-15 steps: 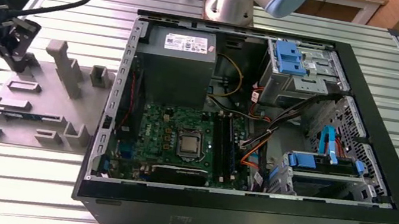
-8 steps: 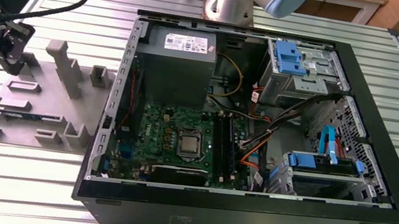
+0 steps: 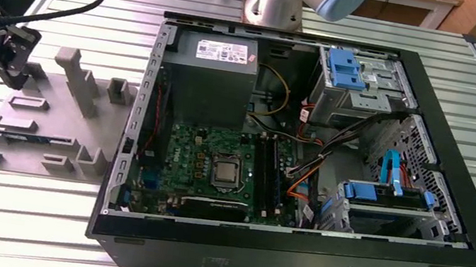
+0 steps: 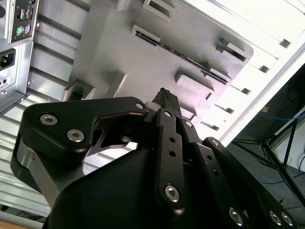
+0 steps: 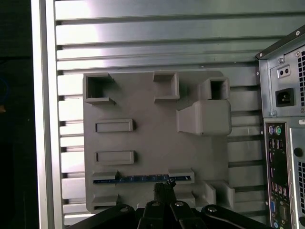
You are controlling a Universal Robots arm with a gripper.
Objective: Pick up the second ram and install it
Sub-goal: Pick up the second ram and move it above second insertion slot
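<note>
The second ram (image 5: pixel 143 180) is a thin blue-green stick lying on edge in a slot of the grey fixture plate (image 5: pixel 143 105). In the exterior view the second ram (image 3: pixel 31 138) sits near the plate's front, on that view's left. My gripper (image 3: pixel 11 65) hangs above the plate's left part, apart from the stick, fingers shut with nothing between them. In the first wrist view my gripper (image 5: pixel 164 188) sits just beside the stick's middle. The second wrist view shows the gripper (image 4: pixel 166 95) over the plate, with the second ram (image 4: pixel 183 55) beyond it.
The open black computer case (image 3: pixel 455 211) fills the exterior view's right, with a green motherboard (image 3: pixel 201 153), its black slot rails (image 3: pixel 263 170) and a grey power supply (image 3: pixel 215 65). Raised grey blocks (image 3: pixel 75 75) stand on the fixture plate. The ribbed metal table (image 3: pixel 15 213) lies underneath.
</note>
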